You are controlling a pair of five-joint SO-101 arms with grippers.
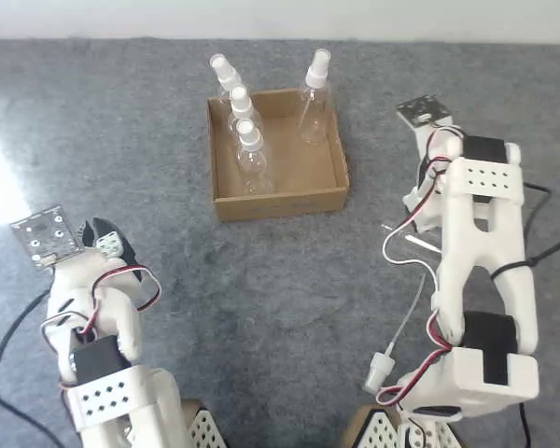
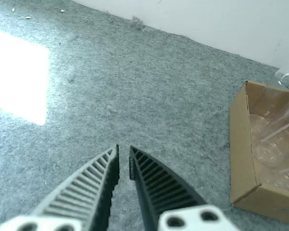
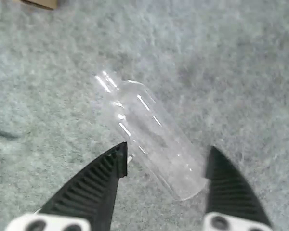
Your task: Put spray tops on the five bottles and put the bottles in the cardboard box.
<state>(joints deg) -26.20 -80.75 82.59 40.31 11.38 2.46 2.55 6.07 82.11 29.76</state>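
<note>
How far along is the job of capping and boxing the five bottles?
Done: four capped bottles stand in the cardboard box. In hand: the right claw hangs open over the fifth bottle, lying on the table, seemingly uncapped. Left: fit the loose spray top, then box that bottle. The left claw is shut, empty.

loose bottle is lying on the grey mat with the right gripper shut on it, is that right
Not quite: the right gripper is open, not shut on it. Its jaws stand spread to either side of the loose bottle, which does lie on the grey mat. The right wrist view shows this.
</note>
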